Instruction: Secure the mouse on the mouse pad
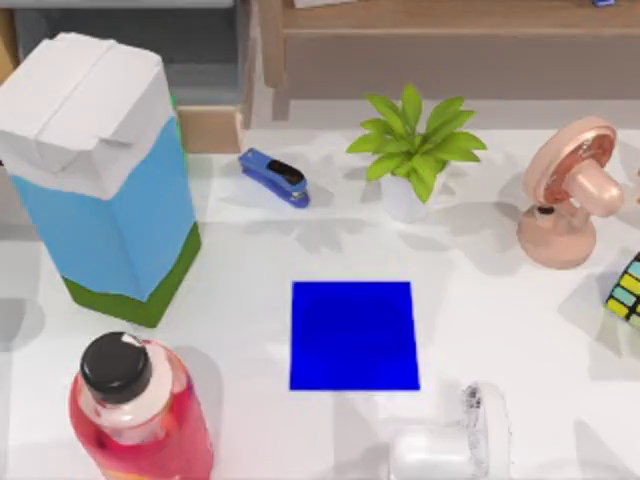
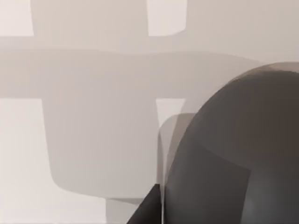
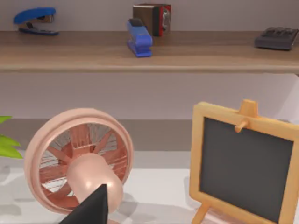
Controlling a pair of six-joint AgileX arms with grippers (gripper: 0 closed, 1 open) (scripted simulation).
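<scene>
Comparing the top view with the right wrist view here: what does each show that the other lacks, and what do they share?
Top view alone: the mouse pad lying flat and bare, a blue stapler behind it, a milk carton, a red bottle, a potted plant's pot, and a white translucent object near the pad's front right corner.

Right wrist view alone: a wooden shelf carrying two staplers, and a small framed chalkboard.

Shared: the pink fan and some plant leaves.
</scene>
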